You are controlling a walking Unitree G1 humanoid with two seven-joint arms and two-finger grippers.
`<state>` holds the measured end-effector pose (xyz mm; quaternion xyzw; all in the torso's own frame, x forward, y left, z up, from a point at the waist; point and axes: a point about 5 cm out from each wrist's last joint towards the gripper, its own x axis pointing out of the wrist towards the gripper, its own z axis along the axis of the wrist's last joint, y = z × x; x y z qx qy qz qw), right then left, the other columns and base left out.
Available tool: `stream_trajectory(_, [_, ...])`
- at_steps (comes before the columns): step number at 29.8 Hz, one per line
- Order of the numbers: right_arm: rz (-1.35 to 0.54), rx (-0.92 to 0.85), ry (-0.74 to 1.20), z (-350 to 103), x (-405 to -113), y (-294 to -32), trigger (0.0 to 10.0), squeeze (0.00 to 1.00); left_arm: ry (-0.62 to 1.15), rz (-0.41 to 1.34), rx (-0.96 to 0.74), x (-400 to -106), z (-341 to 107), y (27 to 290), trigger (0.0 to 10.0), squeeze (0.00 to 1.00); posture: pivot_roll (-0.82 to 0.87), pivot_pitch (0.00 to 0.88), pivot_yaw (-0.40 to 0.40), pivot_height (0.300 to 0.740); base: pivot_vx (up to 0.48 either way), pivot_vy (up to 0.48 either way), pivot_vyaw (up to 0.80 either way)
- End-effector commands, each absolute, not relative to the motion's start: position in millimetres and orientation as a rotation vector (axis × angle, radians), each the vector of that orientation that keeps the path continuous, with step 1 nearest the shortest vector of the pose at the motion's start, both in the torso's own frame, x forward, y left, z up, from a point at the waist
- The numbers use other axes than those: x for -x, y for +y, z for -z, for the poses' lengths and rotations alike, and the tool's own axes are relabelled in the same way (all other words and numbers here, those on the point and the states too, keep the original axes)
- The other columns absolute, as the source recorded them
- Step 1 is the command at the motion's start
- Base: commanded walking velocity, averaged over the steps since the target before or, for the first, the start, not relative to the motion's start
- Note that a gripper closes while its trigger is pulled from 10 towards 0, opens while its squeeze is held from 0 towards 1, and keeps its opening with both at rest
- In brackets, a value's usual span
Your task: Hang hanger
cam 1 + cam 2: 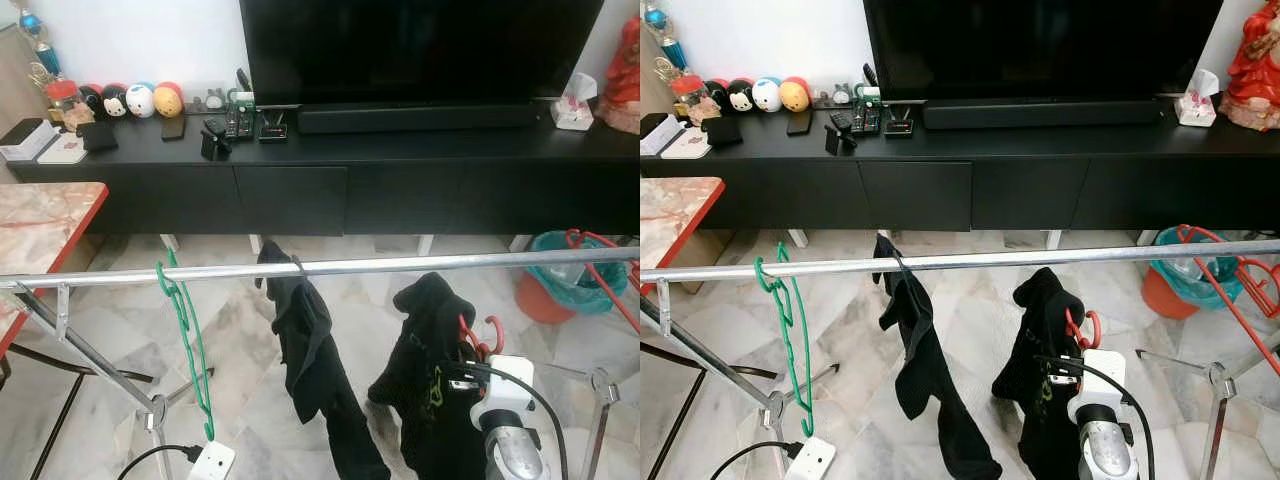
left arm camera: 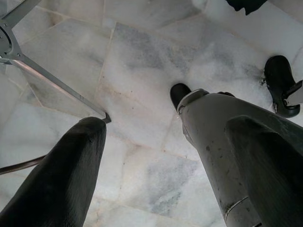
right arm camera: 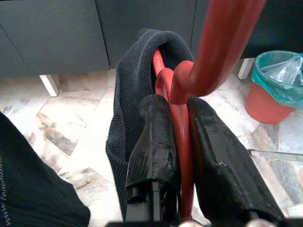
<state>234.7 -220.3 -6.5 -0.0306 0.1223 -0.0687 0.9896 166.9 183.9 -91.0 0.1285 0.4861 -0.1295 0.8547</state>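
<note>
Lower right of head views: right gripper (image 3: 177, 142) clenching red plastic hanger (image 3: 182, 90) draped with black garment (image 1: 430, 380), sitting below silver metal rail (image 1: 400, 266). Right wrist view revealing both black fingers (image 3: 154, 142) pressing hanger's neck, hidden in head views. Left wrist view showing left gripper (image 2: 165, 151) hanging released over white marble floor (image 2: 142, 71). Rail carrying several items: one green plastic hanger (image 1: 190, 340), one black garment on hanger (image 1: 310, 360), red hangers at right end. One red bin with teal liner (image 1: 565, 280) standing at right.

- The hanger (image 3: 182, 118) in the black fingers (image 3: 154, 142) was red, under a black garment (image 1: 430, 380).
- A green hanger (image 1: 185, 320) hung on the silver rail (image 1: 400, 265).
- The floor (image 2: 156, 71) was white-grey marble.
- The bin (image 1: 555, 285) was orange-red, lined teal.
</note>
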Motion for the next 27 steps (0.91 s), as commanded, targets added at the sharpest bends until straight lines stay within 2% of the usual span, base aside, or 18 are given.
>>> stream_trajectory(1, [0.147,0.063,0.198,-0.4,-240.1,-222.1,10.0,0.0,1.044,0.272,-0.276,-161.2,93.2,186.7,10.0,0.0,-0.05,0.0,0.038,0.74,0.0,0.0,0.0])
stream_trajectory(8, [0.147,0.062,0.195,-0.5,-240.7,-221.3,10.0,0.0,1.047,0.276,-0.279,-160.2,93.5,187.3,10.0,0.0,-0.05,0.0,0.038,0.74,0.0,0.0,0.0])
stream_trajectory(27, [0.151,0.067,0.191,-1.5,-240.7,-223.8,10.0,0.0,1.05,0.285,-0.283,-158.6,93.9,188.3,10.0,0.0,-0.05,0.0,0.041,0.74,-0.259,0.0,0.0])
